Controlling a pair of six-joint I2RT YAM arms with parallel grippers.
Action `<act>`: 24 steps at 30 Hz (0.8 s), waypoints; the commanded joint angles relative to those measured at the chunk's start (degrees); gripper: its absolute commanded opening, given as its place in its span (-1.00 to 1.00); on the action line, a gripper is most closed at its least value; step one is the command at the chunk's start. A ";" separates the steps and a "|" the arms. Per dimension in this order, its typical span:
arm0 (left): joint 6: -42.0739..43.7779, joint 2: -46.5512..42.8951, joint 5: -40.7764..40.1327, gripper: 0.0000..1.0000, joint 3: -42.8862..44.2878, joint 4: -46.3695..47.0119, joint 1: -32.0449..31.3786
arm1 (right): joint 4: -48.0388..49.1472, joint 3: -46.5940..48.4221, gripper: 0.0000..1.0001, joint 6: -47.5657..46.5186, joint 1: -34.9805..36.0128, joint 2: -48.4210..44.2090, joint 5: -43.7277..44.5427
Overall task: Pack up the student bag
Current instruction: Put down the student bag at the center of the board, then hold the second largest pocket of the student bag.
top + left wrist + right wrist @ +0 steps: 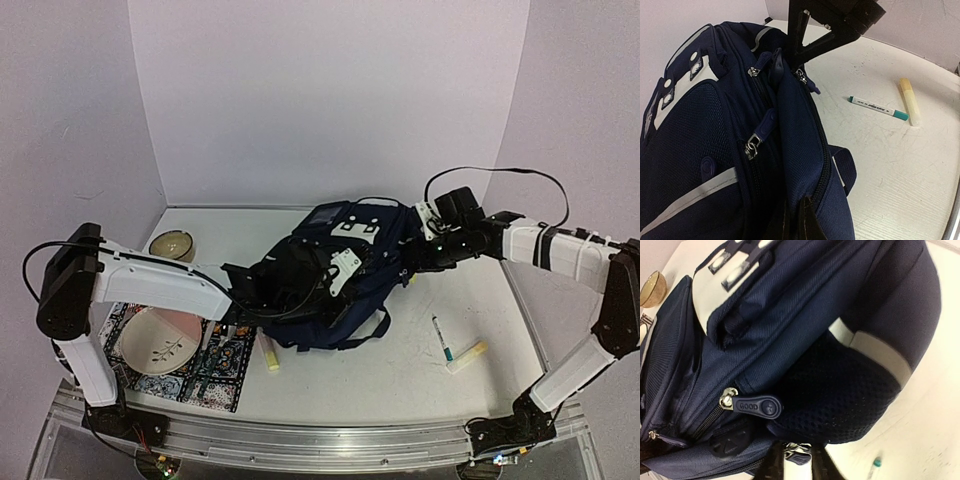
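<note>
The student bag (345, 265) was seen resting at the middle of the white table (400, 385), with both arms reached in to it. The left end effector (799, 220) was closed on a fold of the bag's navy fabric beside a zip, at the bag's six o'clock side in the overhead view. The right end effector (797, 462) was set against the bag's two o'clock edge. Its fingers (774, 465) were slightly parted with a metal zip pull (798, 452) between them; whether that pull was pinched could not be told. A navy rubber tab (757, 406) marked GOOD was seen on another zip just above it. At four o'clock from the bag, well apart from it, a white marker (443, 338) with a teal cap was laid on the table, with a pale yellow stick (468, 355) just beside it. A second yellow stick (268, 352) was found near the bag's seven o'clock corner. At nine o'clock a small bowl (172, 245) was placed, and at eight o'clock a plate (155, 340) was rested on a patterned mat (215, 375).
</note>
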 commanded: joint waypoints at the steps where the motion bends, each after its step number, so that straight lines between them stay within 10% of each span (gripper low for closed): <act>1: -6.75 3.96 1.11 -0.83 6.21 2.65 -0.49 | 1.59 -1.95 -0.37 -0.04 -0.45 -5.67 -2.13; 12: -13.09 1.77 5.69 0.00 5.36 2.72 -0.47 | 4.22 -8.08 0.21 0.36 2.51 -11.53 -5.73; 24: -23.40 -10.13 1.26 0.33 -5.55 -1.96 2.49 | 13.90 -9.16 0.52 -4.48 4.88 -3.38 -14.09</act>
